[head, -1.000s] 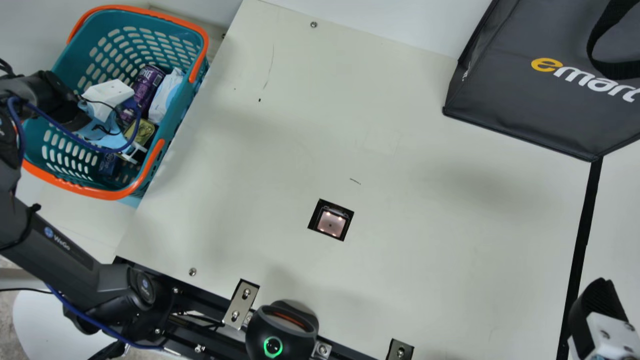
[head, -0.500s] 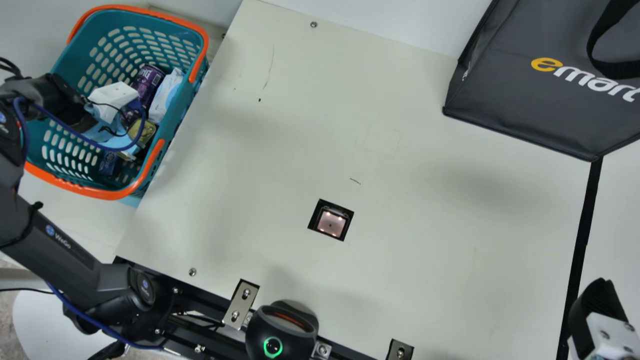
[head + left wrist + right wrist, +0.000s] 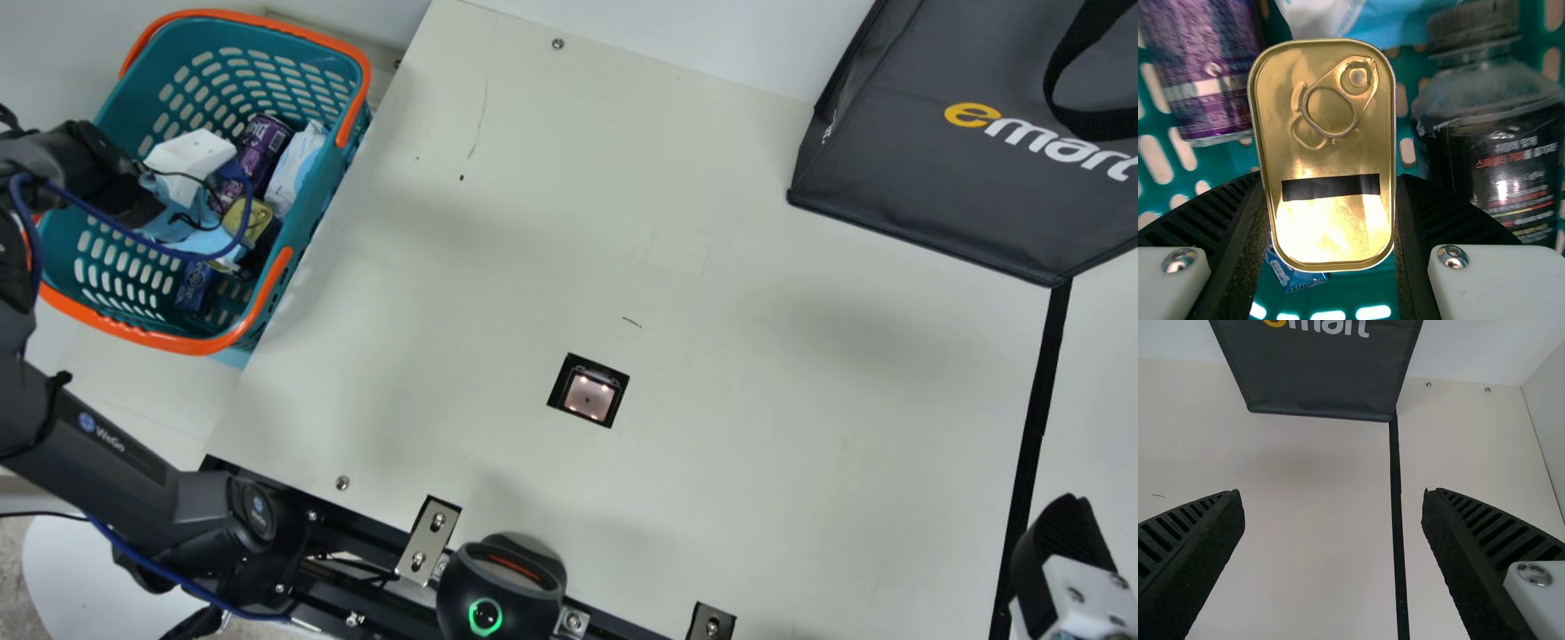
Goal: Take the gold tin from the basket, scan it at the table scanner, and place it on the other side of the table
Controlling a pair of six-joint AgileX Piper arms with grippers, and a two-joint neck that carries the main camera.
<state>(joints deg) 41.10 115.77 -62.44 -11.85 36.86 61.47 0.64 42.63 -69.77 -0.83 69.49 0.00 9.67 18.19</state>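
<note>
Metal walls look stiff on the gold tin (image 3: 247,220), within the basket's (image 3: 204,345) outline in the main view. In the left wrist view, the left gripper's (image 3: 1330,177) fingers clamp its long sides: a sound hold, clear of the ring-pull (image 3: 1357,77), though probably slick. In the right wrist view, the right gripper's (image 3: 1331,493) fingers stand wide apart.

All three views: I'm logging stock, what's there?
Tin: one, gold, in left gripper
Can: at least one, purple, in basket
Bottle: one, black, in basket
Packs: at least two, bluish, in basket
Basket: one, teal-orange, left end
Scanner: one, black, in table
Table: one, cream, centre
Bag: one, grey, far right
Strip: one, black, right
Device: one, black, near edge
Brackets: several, silver, near edge
Left arm: one, black, left
Left gripper: one, black, at basket
Right gripper: one, black, right
</note>
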